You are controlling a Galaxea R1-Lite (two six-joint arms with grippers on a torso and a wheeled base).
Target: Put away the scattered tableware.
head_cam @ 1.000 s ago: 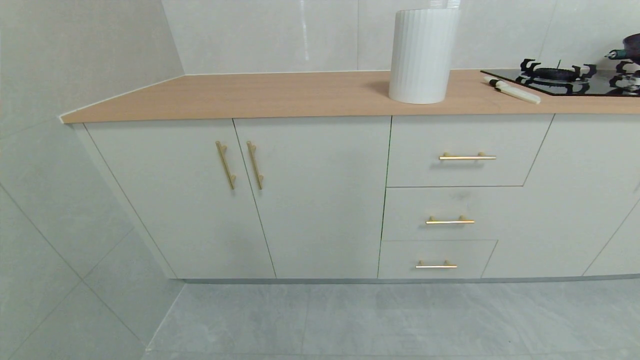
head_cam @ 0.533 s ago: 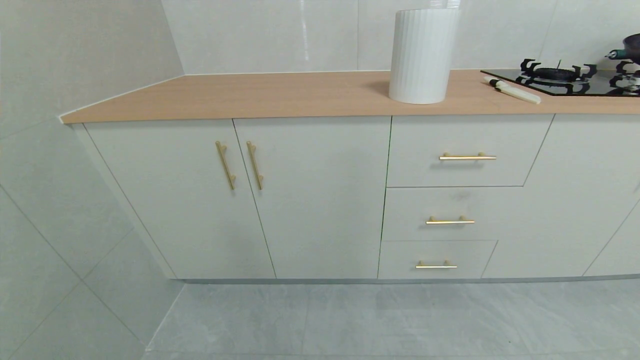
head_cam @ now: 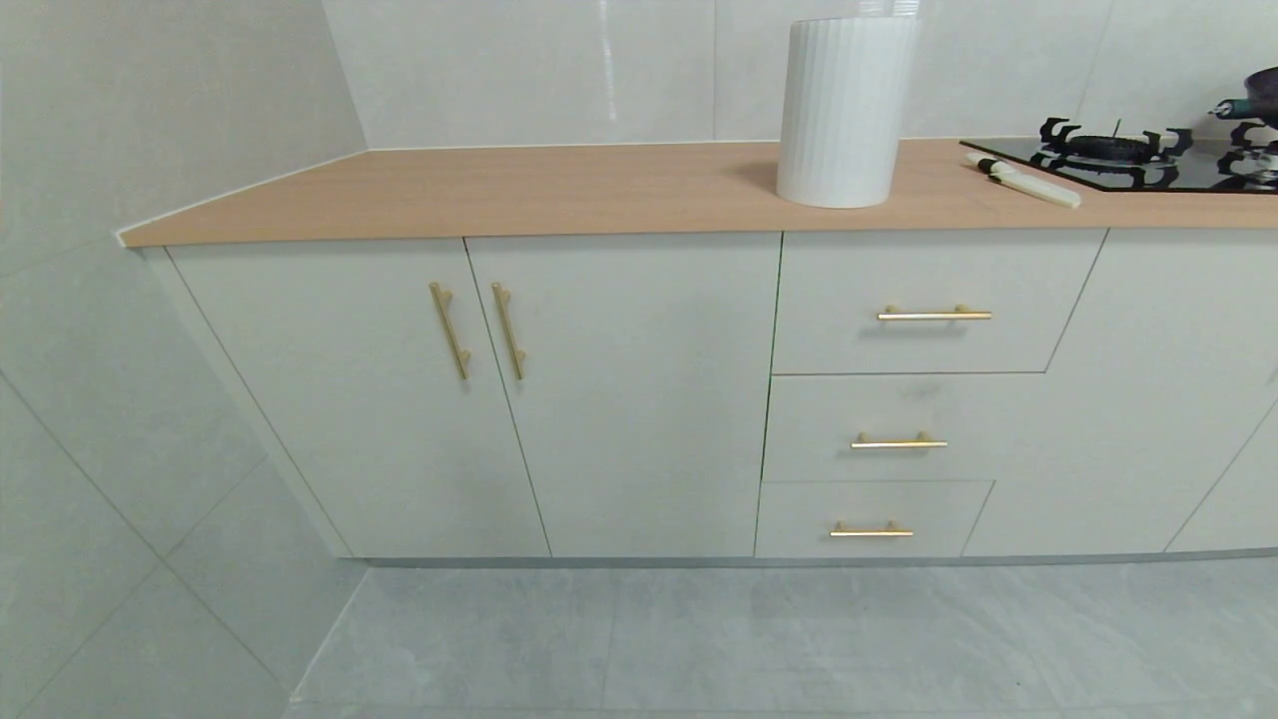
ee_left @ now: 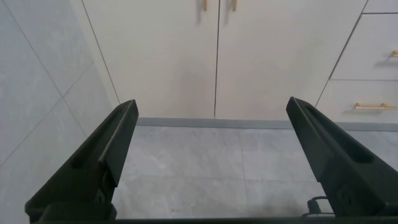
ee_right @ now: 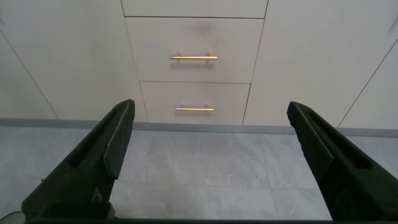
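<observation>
A cream-handled utensil lies on the wooden countertop, beside the black hob. A tall white ribbed holder stands on the counter left of it. My left gripper is open and empty, low over the grey floor, facing the cabinet doors. My right gripper is open and empty too, facing the lower drawers.
Below the counter are two cabinet doors with gold handles and three drawers to their right. Tiled walls close in the left side and the back. A dark pan sits at the far right on the hob. Grey floor lies in front.
</observation>
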